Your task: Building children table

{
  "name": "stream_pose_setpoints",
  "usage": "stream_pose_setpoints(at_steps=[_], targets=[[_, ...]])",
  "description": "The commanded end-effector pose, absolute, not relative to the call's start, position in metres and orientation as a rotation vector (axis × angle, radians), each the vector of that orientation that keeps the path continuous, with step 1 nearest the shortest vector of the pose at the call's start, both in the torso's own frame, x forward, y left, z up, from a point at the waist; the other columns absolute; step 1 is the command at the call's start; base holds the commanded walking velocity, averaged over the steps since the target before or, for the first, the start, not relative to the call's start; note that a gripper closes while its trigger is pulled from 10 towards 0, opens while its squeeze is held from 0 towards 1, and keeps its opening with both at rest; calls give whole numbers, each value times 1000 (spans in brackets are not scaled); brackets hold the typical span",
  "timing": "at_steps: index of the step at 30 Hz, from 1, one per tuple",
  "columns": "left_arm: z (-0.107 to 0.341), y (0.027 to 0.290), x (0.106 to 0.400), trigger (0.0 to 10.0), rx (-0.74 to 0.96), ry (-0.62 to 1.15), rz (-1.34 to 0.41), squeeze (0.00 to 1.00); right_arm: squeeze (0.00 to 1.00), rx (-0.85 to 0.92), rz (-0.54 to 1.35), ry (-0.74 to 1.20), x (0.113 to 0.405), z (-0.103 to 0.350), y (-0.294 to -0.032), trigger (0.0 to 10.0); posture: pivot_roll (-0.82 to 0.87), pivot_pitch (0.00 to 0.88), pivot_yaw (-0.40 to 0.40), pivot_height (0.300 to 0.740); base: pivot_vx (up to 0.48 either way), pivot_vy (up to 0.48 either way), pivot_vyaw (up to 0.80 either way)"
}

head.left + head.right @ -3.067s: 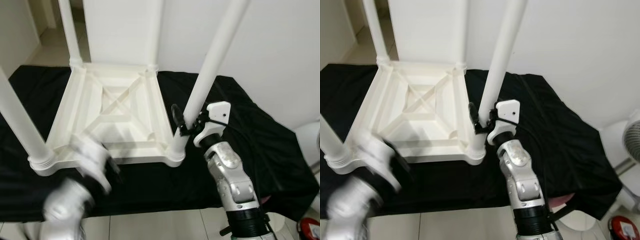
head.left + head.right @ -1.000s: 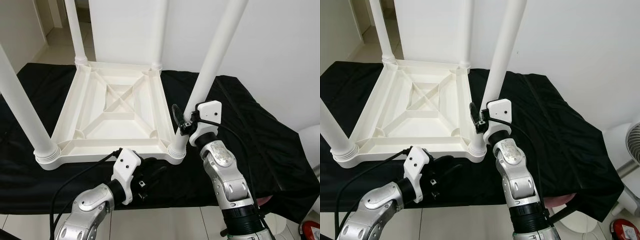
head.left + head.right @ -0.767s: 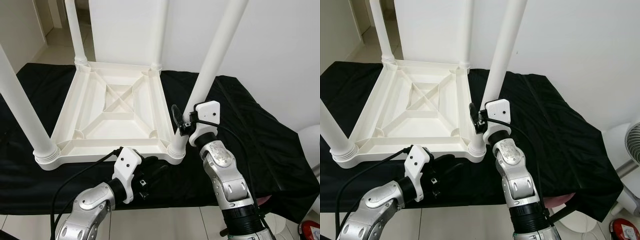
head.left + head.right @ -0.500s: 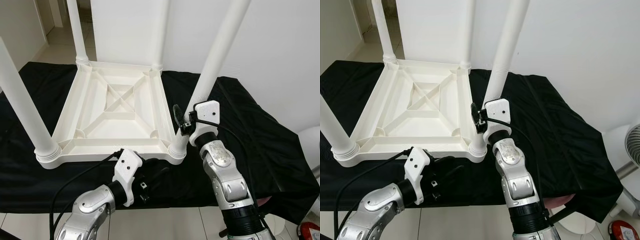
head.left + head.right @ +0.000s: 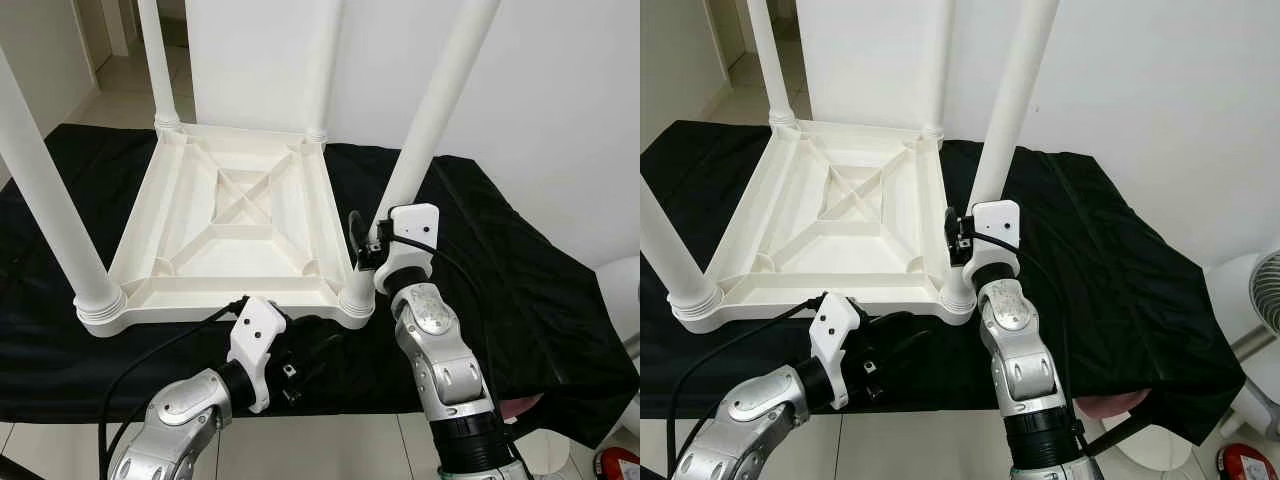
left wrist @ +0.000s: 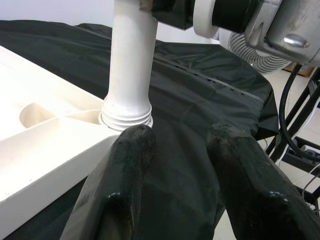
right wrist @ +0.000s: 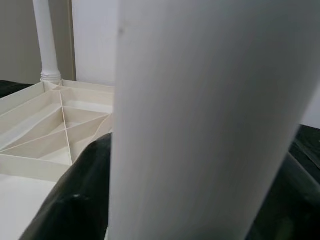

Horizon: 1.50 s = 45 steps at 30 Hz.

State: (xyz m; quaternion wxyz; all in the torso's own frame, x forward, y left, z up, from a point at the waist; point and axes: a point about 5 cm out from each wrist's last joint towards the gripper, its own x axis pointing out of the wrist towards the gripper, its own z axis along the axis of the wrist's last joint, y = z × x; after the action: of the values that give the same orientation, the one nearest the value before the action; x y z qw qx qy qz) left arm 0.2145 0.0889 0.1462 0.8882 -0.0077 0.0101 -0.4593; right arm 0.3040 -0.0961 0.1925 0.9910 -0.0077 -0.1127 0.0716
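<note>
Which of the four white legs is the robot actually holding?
The near right leg, rising from the upturned table's front corner nearest the robot's right arm. The right gripper clasps it just above its socket; the other three stand untouched.

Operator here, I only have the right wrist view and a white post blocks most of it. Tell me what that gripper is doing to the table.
Observer: The right gripper is closed around the near right leg, low down, just above where it screws into the upturned table top.
Operator: Report the left arm.
Observer: The left gripper hovers open over the black cloth, just in front of the table's near edge, holding nothing.
Operator: Count the legs fitted.
Observer: Four stand upright, one in each corner socket.
Operator: Check the seating of mine.
Observer: The left wrist view shows its threaded collar sitting down in the socket.
</note>
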Motion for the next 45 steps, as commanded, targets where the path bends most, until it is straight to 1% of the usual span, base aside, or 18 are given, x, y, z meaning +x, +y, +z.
stream_pose_setpoints(at_steps=[1,10,13,19,26,27,28,44,45], targets=[[146,86,215,10000,-20,31,-954,0,0,-10,116,-202,305,188,-99,10000,50,0,-121,740,0,0,0],[147,84,214,10000,-26,30,-959,0,0,10,100,-196,306,190,-96,10000,46,0,-122,740,0,0,0],[149,79,214,10000,-33,25,-979,0,0,10,99,-213,310,196,-92,10000,38,0,-119,740,0,0,0],[151,77,215,10000,-37,18,-983,0,0,16,100,-221,311,199,-91,10000,34,0,-120,740,0,0,0],[155,73,217,10000,-49,0,-987,0,0,75,115,-248,313,210,-84,10000,31,0,-123,740,0,0,0],[155,73,217,10000,-52,-3,-986,0,984,77,115,-255,314,212,-83,10000,32,0,-124,740,0,0,0],[156,73,217,10000,-55,-4,-985,0,0,72,113,-258,315,214,-84,10000,32,0,-124,740,0,0,0],[158,70,217,10000,-56,-9,-995,0,0,71,108,-251,315,213,-85,10000,21,0,-119,740,0,0,0],[159,69,217,10000,-55,-10,-1002,0,0,117,91,-227,317,209,-87,10000,18,0,-117,740,0,0,0]])
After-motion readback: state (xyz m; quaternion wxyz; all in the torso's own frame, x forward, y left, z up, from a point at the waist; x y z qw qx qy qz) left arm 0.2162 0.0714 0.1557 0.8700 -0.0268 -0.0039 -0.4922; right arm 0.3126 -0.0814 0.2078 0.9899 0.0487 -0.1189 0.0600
